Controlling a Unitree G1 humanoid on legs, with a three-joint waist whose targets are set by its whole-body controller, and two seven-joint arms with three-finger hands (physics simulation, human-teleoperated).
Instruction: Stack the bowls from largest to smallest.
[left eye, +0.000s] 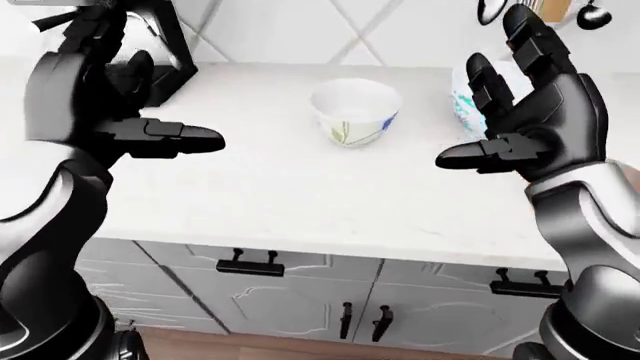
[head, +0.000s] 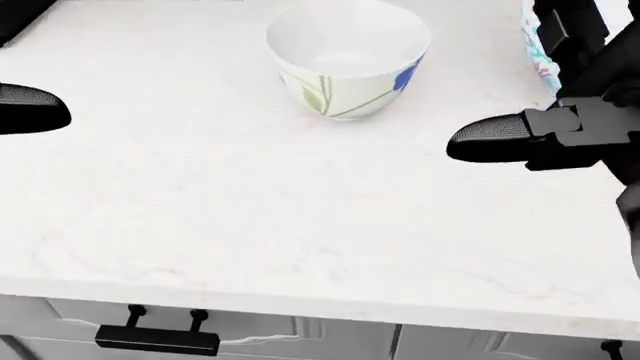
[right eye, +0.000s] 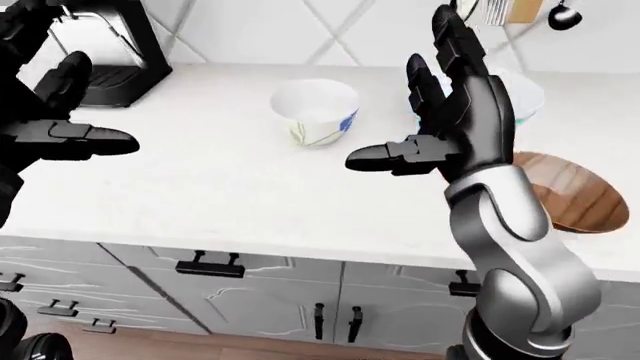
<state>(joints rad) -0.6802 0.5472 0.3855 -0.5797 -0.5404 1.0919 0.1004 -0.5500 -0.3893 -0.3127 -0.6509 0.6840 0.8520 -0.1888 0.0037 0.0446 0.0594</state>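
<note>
A white bowl with a blue-and-green flower print (head: 348, 56) stands upright on the white counter (head: 250, 210), between my two hands. A white bowl with a teal pattern (left eye: 460, 103) sits to its right, mostly hidden behind my right hand. A brown wooden bowl (right eye: 562, 192) rests on the counter at the right of the right-eye view, beside my right forearm. My left hand (left eye: 150, 90) hovers open above the counter, left of the flower bowl and holding nothing. My right hand (left eye: 485, 105) is raised and open, fingers spread, touching no bowl.
A black coffee machine (right eye: 112, 51) stands against the tiled wall at the counter's top left. Dark utensils (left eye: 592, 13) hang on the wall at top right. Grey drawers and doors with black handles (left eye: 250, 264) run below the counter edge.
</note>
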